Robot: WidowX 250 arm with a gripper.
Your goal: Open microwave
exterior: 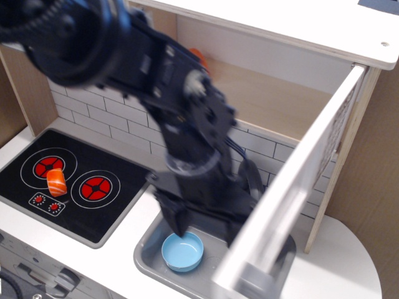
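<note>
The white microwave [280,103] stands with its door [299,180] swung far out. I see the door edge-on, running from its hinge at the upper right down over the sink. The pale wood cavity is exposed, and an orange carrot [198,56] shows at its back left. My black gripper [206,227] hangs just left of the door's free end, above the sink. Its two fingers [173,218] point down and stand spread apart, holding nothing. The picture is blurred by motion.
A grey sink [146,255] holds a blue bowl [182,251] right under the gripper. The dark faucet [250,177] is mostly hidden behind my arm. A black stove [93,215] at left carries an orange salmon piece [56,180]. Wood side walls flank the counter.
</note>
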